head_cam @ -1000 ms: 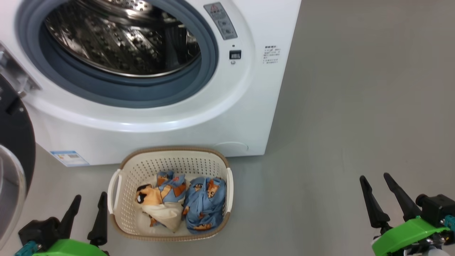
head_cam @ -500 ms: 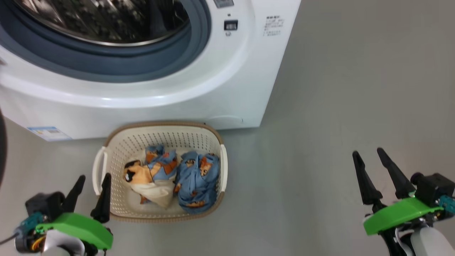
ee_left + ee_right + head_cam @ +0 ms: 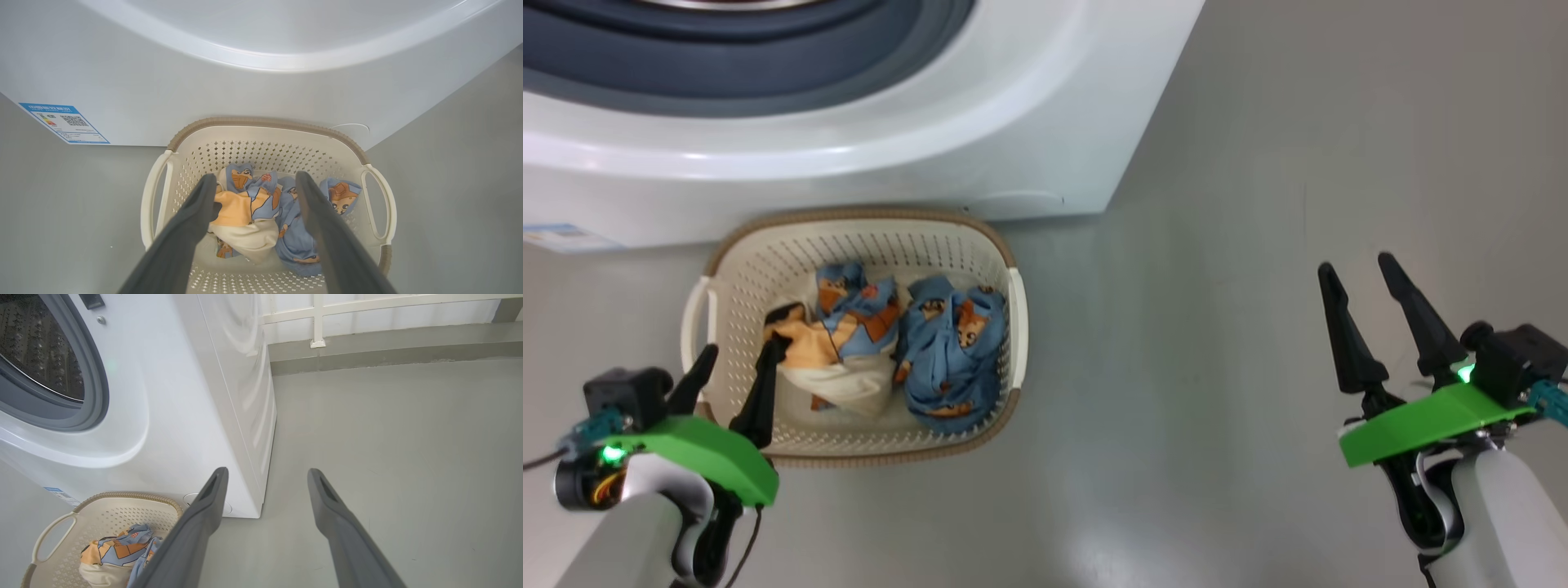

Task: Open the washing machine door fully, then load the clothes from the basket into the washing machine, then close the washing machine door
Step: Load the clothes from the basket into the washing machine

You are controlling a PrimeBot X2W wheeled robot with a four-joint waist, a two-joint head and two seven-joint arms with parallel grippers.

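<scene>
The cream basket (image 3: 1005, 327) with its brown rim stands on the floor against the washing machine (image 3: 980, 147). In it lie the clothes (image 3: 947, 351), light blue with orange figures, and one cream and orange piece (image 3: 241, 212). My left gripper (image 3: 742, 349) is open above the basket's left side, and in the left wrist view its tips (image 3: 255, 177) frame the cream and orange piece without touching it. My right gripper (image 3: 1356, 263) is open over bare floor, far right of the basket. The washing machine door is out of view. The grey gasket (image 3: 96, 388) and steel drum (image 3: 36, 355) stand uncovered.
Grey floor (image 3: 1217, 245) spreads to the right of the machine. A blue label sticker (image 3: 64, 123) sits low on the machine's front. A low wall with a white railing (image 3: 367, 318) runs behind the machine.
The head camera has tilted down, so machine and basket slid up the picture. My left gripper has moved right, from beside the basket's left handle to over its left side. Both grippers stay open.
</scene>
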